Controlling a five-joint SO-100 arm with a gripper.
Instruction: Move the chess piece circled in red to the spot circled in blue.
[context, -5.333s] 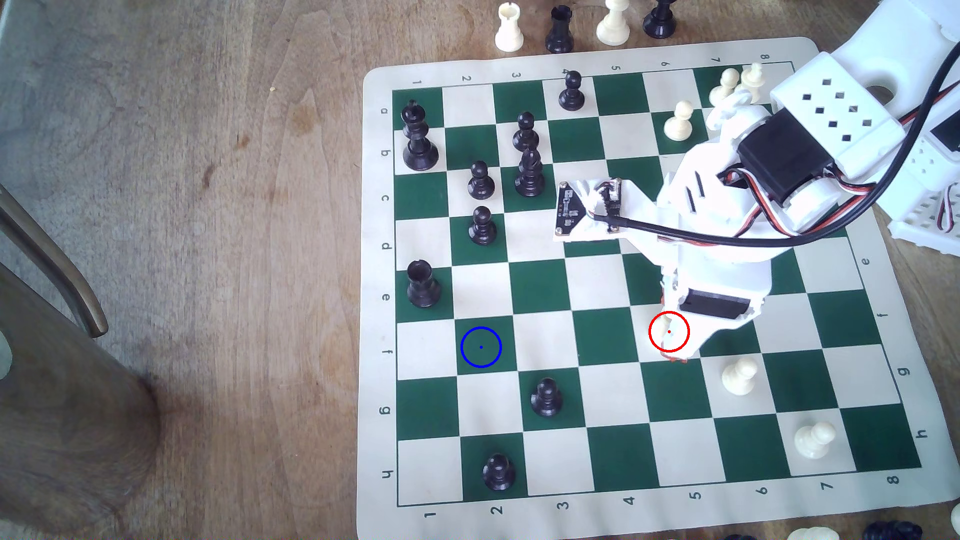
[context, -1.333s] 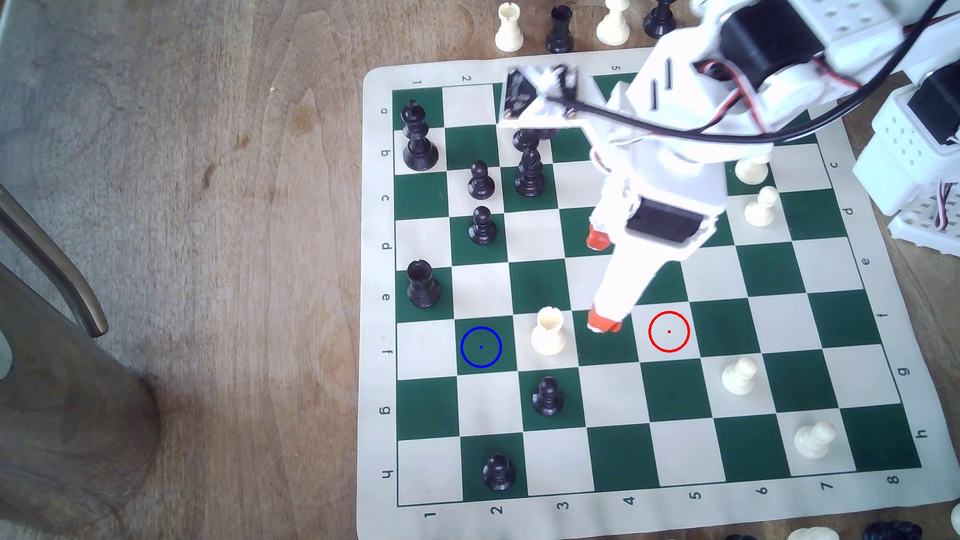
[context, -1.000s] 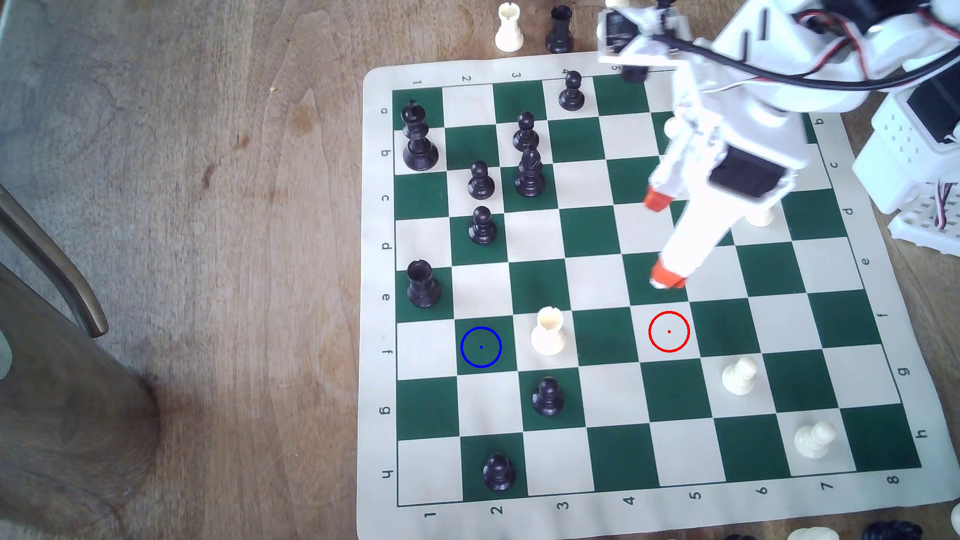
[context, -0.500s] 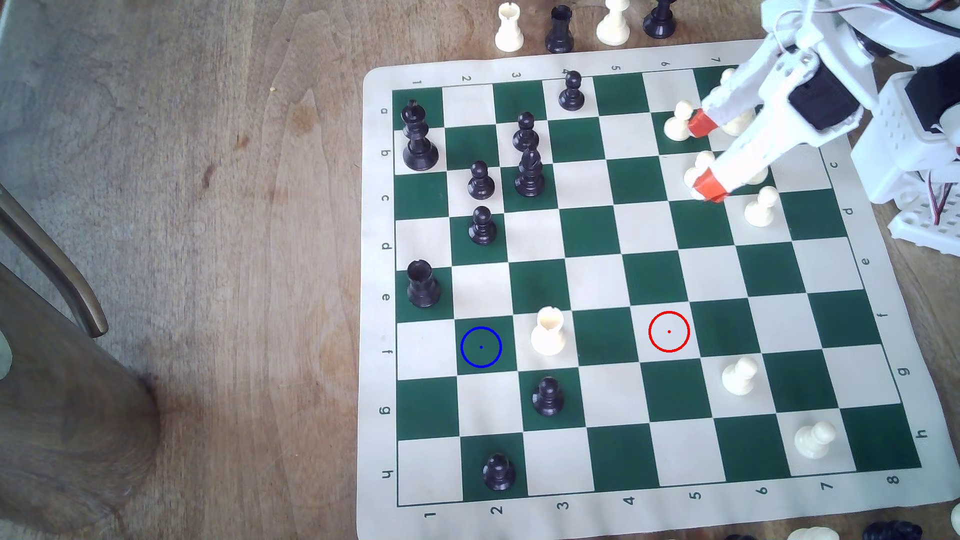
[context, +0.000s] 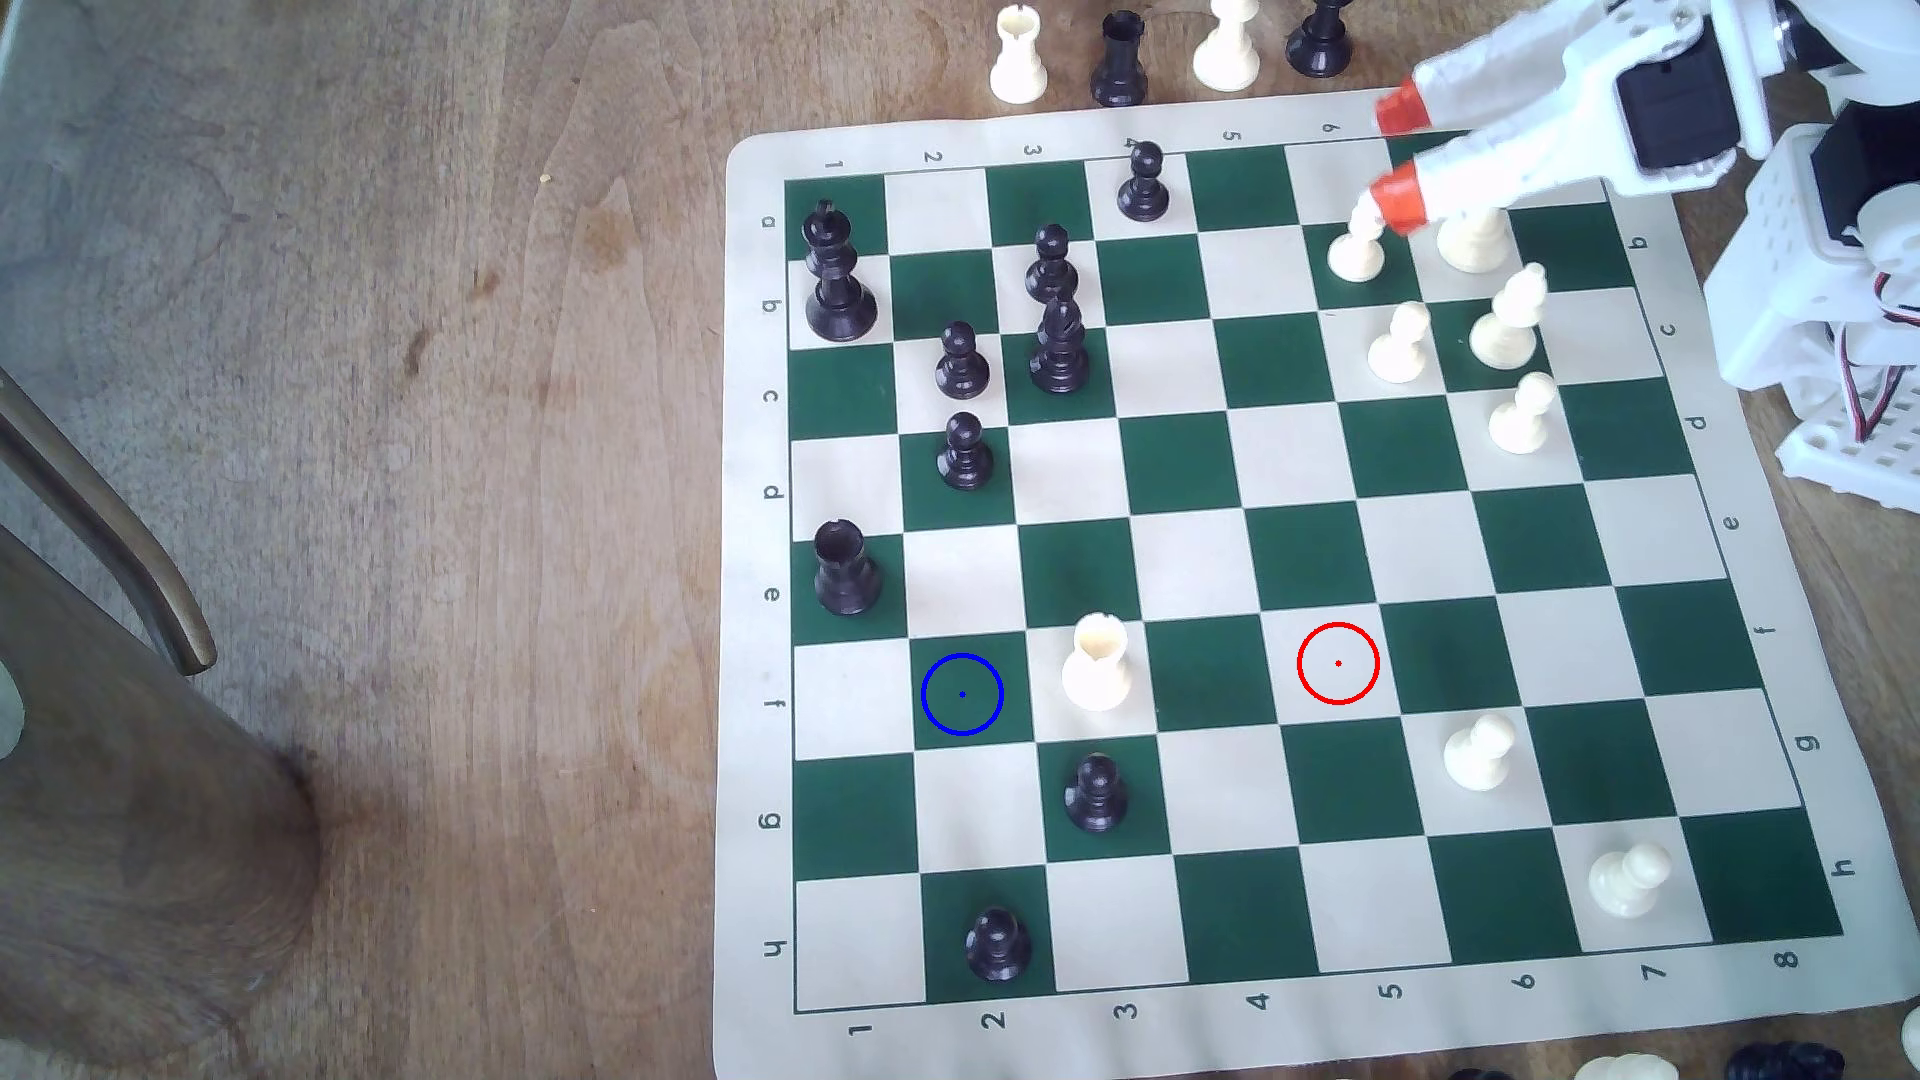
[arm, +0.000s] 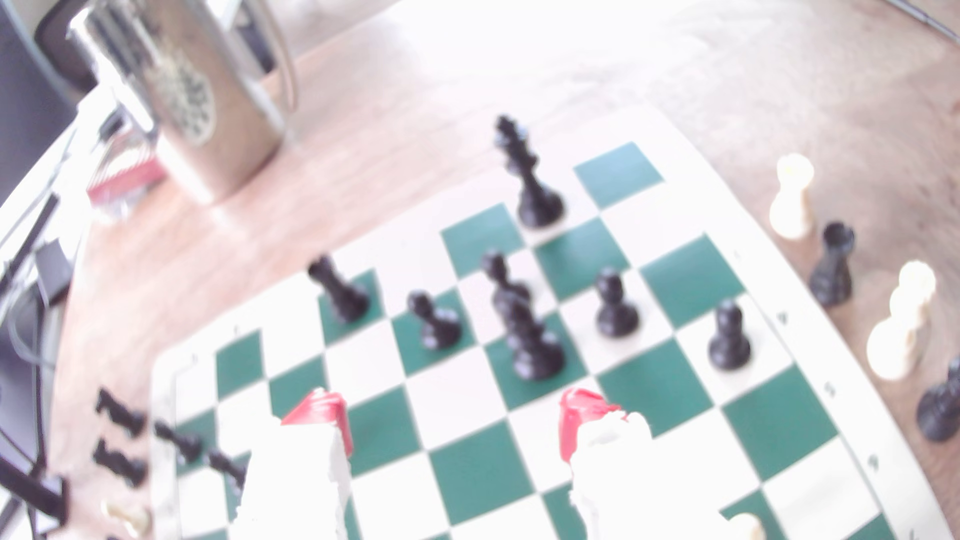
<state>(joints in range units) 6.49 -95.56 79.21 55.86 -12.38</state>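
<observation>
The wooden table (context: 416, 312) carries a green-and-cream chessboard mat (context: 1288, 1049) lying flat. Beyond the mat's far edge, directly on the wood, stand a white rook (context: 1017, 57), a black rook (context: 1119, 62), a white piece (context: 1227, 47) and a black piece (context: 1320, 42). A metal mug (arm: 192, 93) stands on the wood apart from the mat.
</observation>
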